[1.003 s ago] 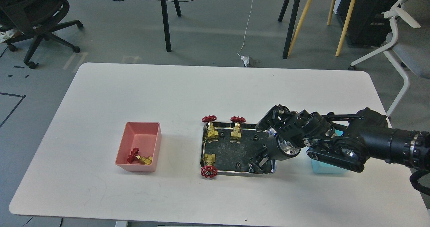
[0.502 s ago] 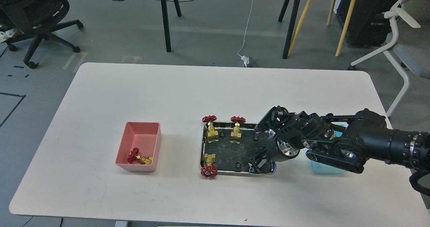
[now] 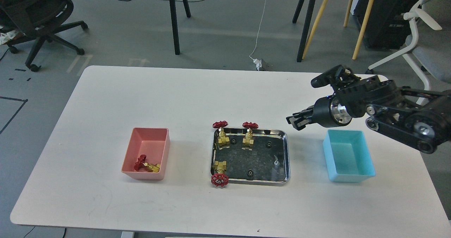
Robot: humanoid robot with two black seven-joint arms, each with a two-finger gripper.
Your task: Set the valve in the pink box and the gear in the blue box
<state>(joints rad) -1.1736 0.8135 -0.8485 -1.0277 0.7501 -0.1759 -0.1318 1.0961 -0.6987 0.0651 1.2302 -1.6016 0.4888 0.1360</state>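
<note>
Head view. Our right gripper (image 3: 295, 121), which half a second ago reached down into the near right corner of the steel tray (image 3: 286, 157), has lifted clear and now hangs above the table (image 3: 105, 202), between the tray and the blue box (image 3: 366, 167), nearer the far left corner of the box. Its fingers look nearly pressed together, but at this size we cannot tell whether they pinch a gear or nothing. We judge this to be either a carry toward the blue box or a withdrawal from a missed pick; the box interior shows no gear, so that half of the task is not yet done. Our left arm is out of view.

Containers. The pink box (image 3: 149, 134) holds one valve (image 3: 145, 166), lying on its side at the near end. The steel tray holds three more valves: two lying at the far rim (image 3: 221, 134) (image 3: 248, 135), and one at the near left (image 3: 220, 173) with its red handwheel overhanging the rim. Small black gears (image 3: 249, 173) remain scattered on the tray floor, one near the front, others toward the far side. The blue box appears empty.
</note>
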